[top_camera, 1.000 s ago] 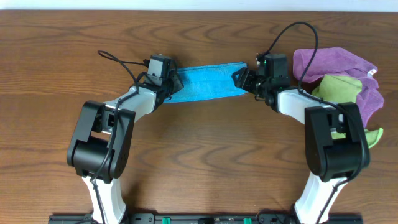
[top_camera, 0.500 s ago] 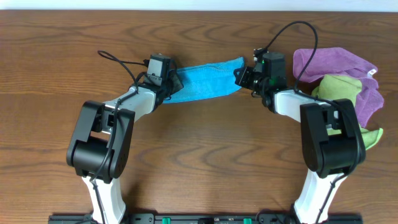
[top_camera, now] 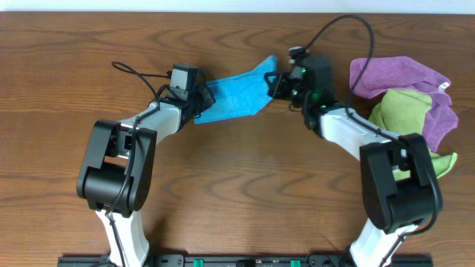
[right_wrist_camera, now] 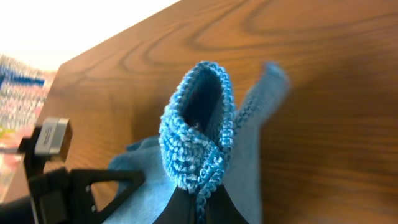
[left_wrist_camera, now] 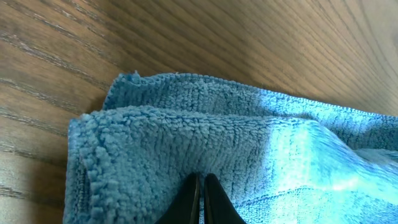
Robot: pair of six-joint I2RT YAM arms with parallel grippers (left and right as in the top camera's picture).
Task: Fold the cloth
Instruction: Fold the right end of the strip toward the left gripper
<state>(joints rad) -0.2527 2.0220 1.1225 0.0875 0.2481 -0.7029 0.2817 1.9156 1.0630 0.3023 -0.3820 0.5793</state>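
The sky-blue cloth (top_camera: 236, 92) lies as a folded strip at the back of the wooden table, its right end raised and drawn leftward. My left gripper (top_camera: 200, 98) pins its left end, and in the left wrist view the black fingers (left_wrist_camera: 193, 200) are pressed together on the fluffy cloth (left_wrist_camera: 186, 137), gripper (left_wrist_camera: 200, 178) shut. My right gripper (top_camera: 273, 81) is shut on the cloth's right edge. In the right wrist view the cloth (right_wrist_camera: 198, 134) curls up in a loop above the gripper (right_wrist_camera: 200, 198), clear of the table.
A purple cloth (top_camera: 404, 73) and a lime-green cloth (top_camera: 401, 111) are piled at the right, just behind the right arm. The left arm's black wrist (right_wrist_camera: 59, 180) shows at the lower left of the right wrist view. Bare wood lies in front of the cloth.
The right gripper has shut on the cloth's right end, lifted it and carried it leftward and back. The strip is now shorter and slanted. The left gripper has barely moved.
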